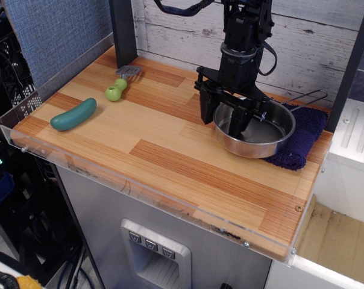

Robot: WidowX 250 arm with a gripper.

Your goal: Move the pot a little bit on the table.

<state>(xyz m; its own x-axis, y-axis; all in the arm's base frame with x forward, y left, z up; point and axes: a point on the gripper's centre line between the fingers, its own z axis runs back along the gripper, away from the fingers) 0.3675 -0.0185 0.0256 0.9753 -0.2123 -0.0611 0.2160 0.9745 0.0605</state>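
My end effector (225,118) hangs from above over the left rim of the pot (254,128), pointing down at the worktop (170,162). Its 2 black fingers (207,108) are spread apart: the left one stands outside the pot wall, over bare wood, and the right one reaches down inside the bowl. The pot's left rim lies in the gap between them. I cannot tell whether either finger touches the steel, and the gap is plainly wider than the rim, so I have hold of nothing.

The pot sits toward the far right of the worktop. Its right side rests on a dark purple cloth (302,141), which is bunched against the right edge, while its left side is over the wood. The thin wire handle (307,97) points away to the far right, above the cloth and close to the white plank wall (182,33).

Well apart from the pot, on the left side of the worktop, a green cucumber toy (73,114) lies near the clear acrylic rim (140,180). Farther back, a small spatula toy with a green handle (120,82) lies near the dark post (123,30) at the far left.
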